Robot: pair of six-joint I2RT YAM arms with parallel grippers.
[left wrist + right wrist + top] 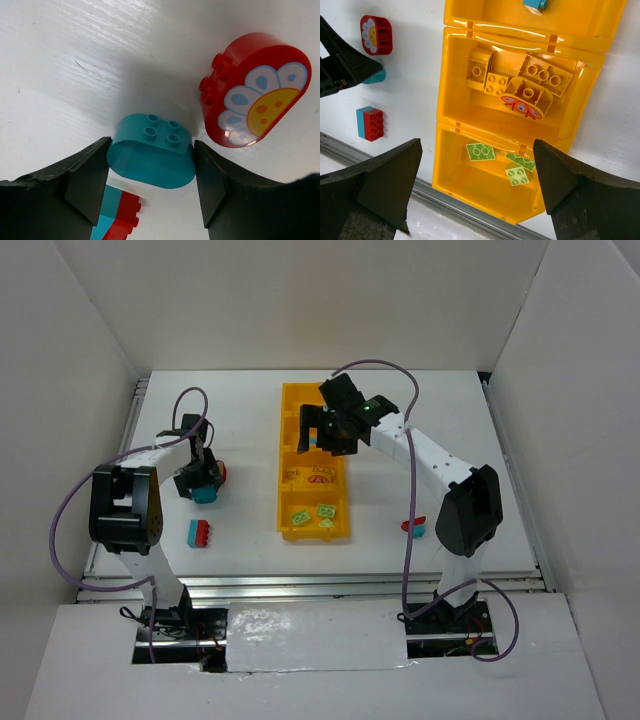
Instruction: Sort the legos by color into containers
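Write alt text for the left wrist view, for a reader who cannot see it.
The left gripper pinches a rounded teal brick between its black fingers on a white table. A red brick with a daisy picture lies apart at upper right; a red and teal piece shows below.

Bin (285,440) runs near to far at centre. Left of it, a rounded brick (151,150) sits between the fingers of the left gripper (151,156). A printed brick (255,90) lies just beside it, and a stacked pair (199,533) lies nearer the bases. The bin's nearest compartment holds three flat bricks (481,152).
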